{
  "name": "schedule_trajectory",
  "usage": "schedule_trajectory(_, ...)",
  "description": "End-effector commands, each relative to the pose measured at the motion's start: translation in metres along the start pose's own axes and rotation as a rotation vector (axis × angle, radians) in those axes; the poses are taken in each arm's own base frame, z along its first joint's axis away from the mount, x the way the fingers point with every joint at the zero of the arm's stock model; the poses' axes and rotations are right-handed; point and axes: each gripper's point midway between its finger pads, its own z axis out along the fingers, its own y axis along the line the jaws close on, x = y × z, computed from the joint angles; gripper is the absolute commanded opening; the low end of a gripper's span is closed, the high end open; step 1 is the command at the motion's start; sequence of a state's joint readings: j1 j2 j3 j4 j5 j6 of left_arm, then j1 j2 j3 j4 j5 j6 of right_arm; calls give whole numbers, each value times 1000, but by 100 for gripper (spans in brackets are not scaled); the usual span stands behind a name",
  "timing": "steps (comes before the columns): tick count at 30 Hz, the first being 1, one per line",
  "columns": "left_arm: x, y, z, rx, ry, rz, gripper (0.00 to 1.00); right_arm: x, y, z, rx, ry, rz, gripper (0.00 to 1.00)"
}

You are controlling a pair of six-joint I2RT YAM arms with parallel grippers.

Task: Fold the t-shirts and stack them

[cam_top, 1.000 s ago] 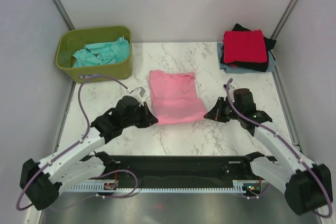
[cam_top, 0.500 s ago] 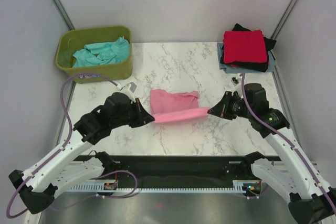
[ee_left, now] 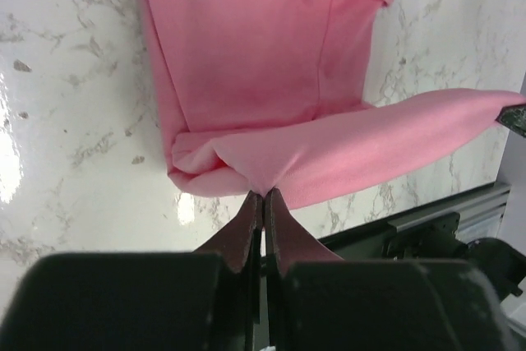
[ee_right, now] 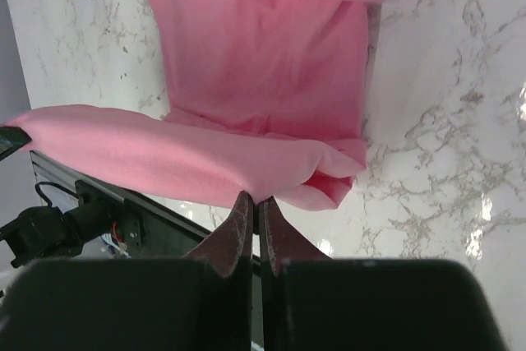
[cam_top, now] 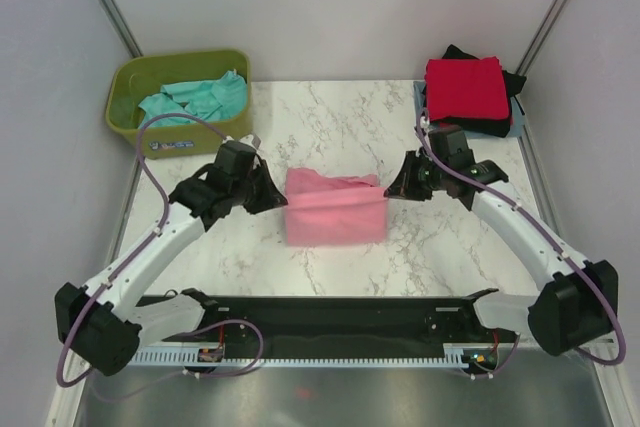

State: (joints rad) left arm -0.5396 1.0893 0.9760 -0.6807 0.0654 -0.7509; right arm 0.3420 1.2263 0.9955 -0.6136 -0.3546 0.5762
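Olive-green plastic makes up the tub (cam_top: 200, 137) at the far left corner of the marble table (cam_top: 330, 112), and a crumpled teal t-shirt (cam_top: 190, 102) lies inside it. Just right of the tub's near side, the left gripper (cam_top: 274, 197) points toward the middle of the table. Its wrist view shows the 2 jaws pressed together on a pinch of pink cloth at the shirt's left corner.

Between the 2 arms, the pink t-shirt (cam_top: 335, 212) sits in the middle of the table. Its lower layer lies flat on the marble, while 1 edge is held up as a band stretched taut from one gripper to the other, above the flat part.

At the shirt's right corner, the right gripper (cam_top: 392, 185) faces the left one. Its jaws are likewise closed tight on a pinch of the pink fabric.

Further right, at the far right corner, 3 folded shirts form a stack: a red t-shirt (cam_top: 463, 87) on top, a black t-shirt (cam_top: 478, 127) under it, and a grey-blue t-shirt (cam_top: 422, 107) at the bottom, its edges showing.
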Motion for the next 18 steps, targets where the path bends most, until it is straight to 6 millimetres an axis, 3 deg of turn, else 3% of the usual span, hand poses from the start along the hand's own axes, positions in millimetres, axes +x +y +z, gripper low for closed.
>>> schedule_trajectory(1, -38, -9, 4, 65, -53, 72, 2, -49, 5, 3, 19, -124, -76, 0)
schedule_trajectory(2, -45, 1, 14, 37, -43, 71, 2, -57, 6, 4, 16, -132, -79, 0)
schedule_trajectory(7, -82, 8, 42, -2, -55, 86, 2, -78, -2, 41, 39, -99, -75, 0)
schedule_trajectory(8, -82, 15, 59, -24, -20, 90, 2, -88, -2, 44, 43, -111, -77, 0)
schedule_trajectory(10, -101, 14, 71, -37, -35, 90, 2, -93, -11, 63, 65, -89, -68, 0)
schedule_trajectory(11, -104, 17, 82, -48, -20, 93, 2, -105, -10, 66, 64, -107, -74, 0)
schedule_trajectory(13, -114, 26, 111, -88, 12, 79, 2, -108, -26, 92, 92, -66, -55, 3)
schedule_trajectory(14, -117, 30, 119, -105, 24, 68, 2, -121, -25, 97, 84, -76, -65, 10)
schedule_trajectory(15, -129, 27, 126, -101, 10, 62, 8, -116, -39, 117, 102, -26, -44, 28)
schedule_trajectory(16, -122, 38, 150, -119, 63, 46, 13, -120, -44, 124, 106, -22, -36, 38)
schedule_trajectory(17, -126, 41, 160, -125, 71, 58, 23, -134, -48, 127, 108, -39, -28, 46)
schedule_trajectory(18, -142, 35, 168, -110, 62, 62, 43, -132, -58, 142, 111, -5, -14, 61)
